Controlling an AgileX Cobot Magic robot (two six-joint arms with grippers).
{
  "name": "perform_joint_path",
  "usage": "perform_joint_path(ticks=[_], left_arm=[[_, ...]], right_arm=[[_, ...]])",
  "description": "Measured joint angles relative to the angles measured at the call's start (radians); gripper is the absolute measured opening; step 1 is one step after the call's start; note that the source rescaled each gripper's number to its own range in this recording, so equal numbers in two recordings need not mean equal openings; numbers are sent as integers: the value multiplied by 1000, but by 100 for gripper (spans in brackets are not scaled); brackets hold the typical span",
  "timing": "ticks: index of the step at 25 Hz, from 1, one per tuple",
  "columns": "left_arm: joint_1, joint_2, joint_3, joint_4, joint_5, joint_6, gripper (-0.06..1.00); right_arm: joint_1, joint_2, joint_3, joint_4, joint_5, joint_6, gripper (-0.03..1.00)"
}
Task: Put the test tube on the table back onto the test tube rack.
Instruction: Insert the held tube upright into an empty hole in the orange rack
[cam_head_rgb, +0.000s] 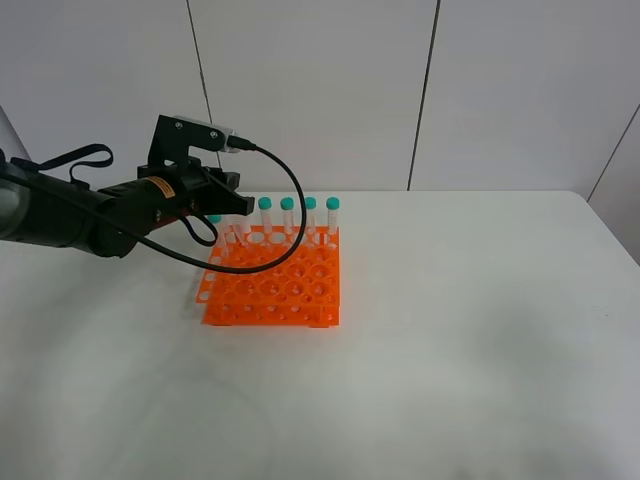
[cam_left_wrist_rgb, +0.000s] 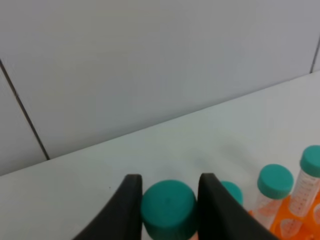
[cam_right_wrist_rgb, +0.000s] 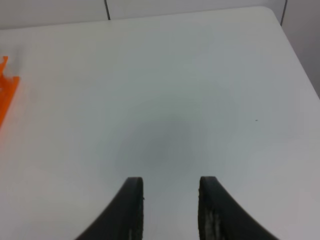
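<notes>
- Tube (cam_left_wrist_rgb: 168, 222): likely light, stiff plastic, slick wall; teal cap (cam_left_wrist_rgb: 167, 207) = best grip.
- L fingers (cam_left_wrist_rgb: 129, 200) clamp cap at rack (cam_head_rgb: 275, 290) far-left corner.
- R fingers (cam_right_wrist_rgb: 132, 200) part-open, empty.

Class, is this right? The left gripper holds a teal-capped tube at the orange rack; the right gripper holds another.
No. The right wrist view shows the right gripper empty, jaws open over the table. The left gripper does hold the test tube.

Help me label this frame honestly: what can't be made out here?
- Exterior high: the arm's camera mount hides the left end effector and its test tube.
- Left wrist: frame edge cuts the tube below its cap; seating in the test tube rack unknown.
- Right wrist: rack mostly cropped.
</notes>
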Motion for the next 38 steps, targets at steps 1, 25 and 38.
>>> perform_joint_path(ticks=[1, 25, 38], left_arm=[[0, 1, 0, 0, -8, -2, 46], [0, 66, 0, 0, -63, 3, 46], [0, 116, 0, 0, -72, 15, 46]], right_arm=[[0, 0, 0, 0, 0, 0, 38], [0, 0, 0, 1, 0, 0, 38], [0, 0, 0, 1, 0, 0, 38]])
